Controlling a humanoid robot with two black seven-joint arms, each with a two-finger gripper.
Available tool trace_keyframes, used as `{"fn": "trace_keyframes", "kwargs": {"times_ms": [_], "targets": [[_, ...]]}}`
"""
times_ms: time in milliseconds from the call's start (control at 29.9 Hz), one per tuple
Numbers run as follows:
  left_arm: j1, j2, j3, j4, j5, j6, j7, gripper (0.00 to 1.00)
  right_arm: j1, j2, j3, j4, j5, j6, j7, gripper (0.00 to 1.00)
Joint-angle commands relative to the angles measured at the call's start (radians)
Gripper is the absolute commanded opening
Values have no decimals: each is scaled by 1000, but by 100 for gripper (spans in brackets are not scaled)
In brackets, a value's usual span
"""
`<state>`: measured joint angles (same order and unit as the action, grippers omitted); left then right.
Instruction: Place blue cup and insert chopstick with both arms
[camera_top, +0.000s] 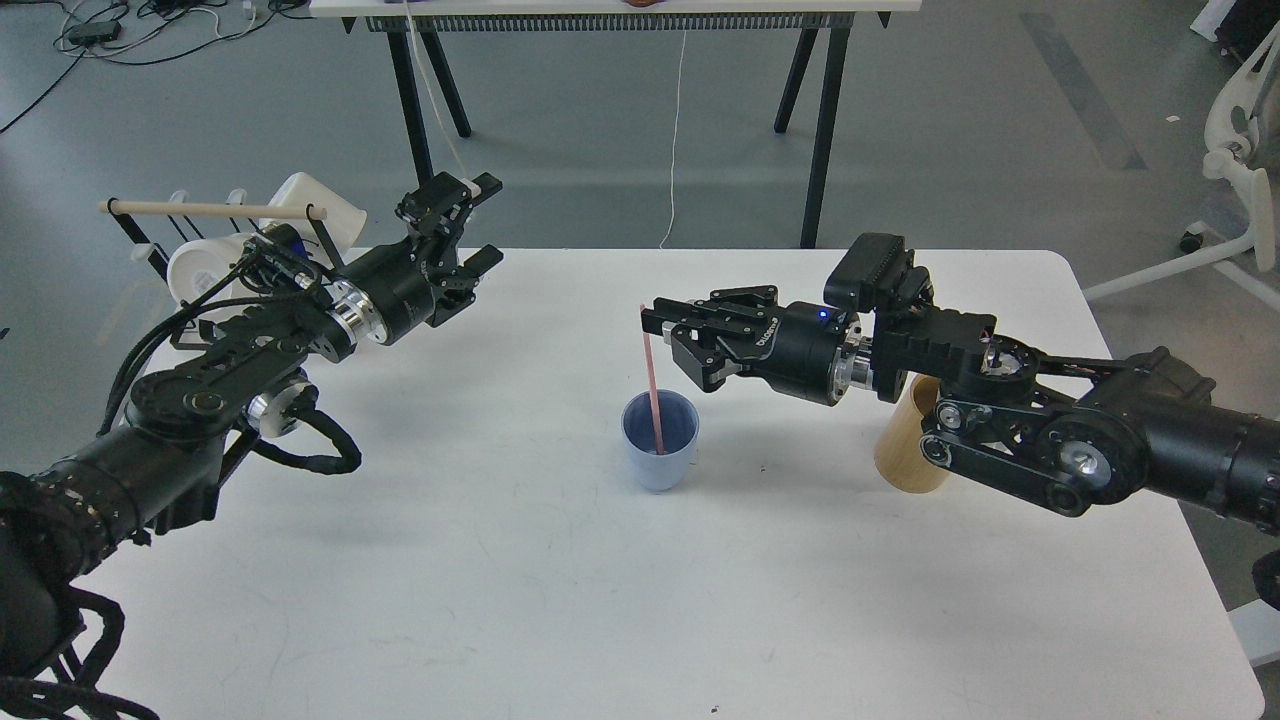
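Pale-blue matte tapered cup (660, 443) already stands on the white table (560, 600) with the thin pink chopstick (653, 392) inside, right gripper (664, 338) now spread apart beside it, left gripper (468, 232) open and empty, so basically just retreating left.

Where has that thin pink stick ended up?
In the head view, the thin pink stick stands leaning in the pale-blue cup at mid-table, top level with the right claw's fingertips.

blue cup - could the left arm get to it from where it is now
Probably yes. The blue cup stands alone mid-table, and the white table between it and the left tool is bare. The pink chopstick and the right tool crowd only its top and right.
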<state>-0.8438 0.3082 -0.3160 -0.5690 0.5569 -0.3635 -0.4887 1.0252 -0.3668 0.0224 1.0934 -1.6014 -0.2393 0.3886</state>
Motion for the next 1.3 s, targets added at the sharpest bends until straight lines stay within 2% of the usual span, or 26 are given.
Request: {"fn": "trace_keyframes", "kwargs": {"times_ms": [0, 33, 100, 200, 234, 534, 768, 935, 1035, 1102, 1269], "targets": [[0, 0, -2, 0, -2, 0, 0, 99, 0, 0, 13, 5, 9, -34, 0, 44], [0, -1, -2, 0, -2, 0, 0, 99, 0, 0, 20, 6, 15, -47, 0, 55], [-1, -1, -3, 0, -2, -2, 0, 99, 3, 0, 43, 7, 17, -64, 0, 63], [-1, -1, -37, -2, -2, -3, 0, 99, 3, -12, 105, 5, 18, -63, -2, 92], [-3, 0, -54, -3, -3, -5, 0, 99, 3, -17, 126, 5, 21, -63, -4, 95], [-8, 0, -121, -6, -3, -11, 0, 99, -8, -165, 318, 11, 306, -57, -8, 94], [-6, -12, -160, -6, -3, -12, 0, 99, -59, -237, 386, 17, 575, -55, -7, 93], [-9, -11, -161, -8, -3, -12, 0, 99, -88, -245, 398, 60, 613, -69, -8, 93], [-9, -4, -163, -8, -3, -14, 0, 99, -99, -247, 473, 72, 662, -75, -14, 95], [-11, -3, -166, -6, -3, -14, 0, 99, -135, -238, 549, 74, 824, -72, -11, 99], [-11, -1, -230, -8, -3, -15, 0, 99, -226, -233, 708, 132, 1211, -64, -4, 99]]}}
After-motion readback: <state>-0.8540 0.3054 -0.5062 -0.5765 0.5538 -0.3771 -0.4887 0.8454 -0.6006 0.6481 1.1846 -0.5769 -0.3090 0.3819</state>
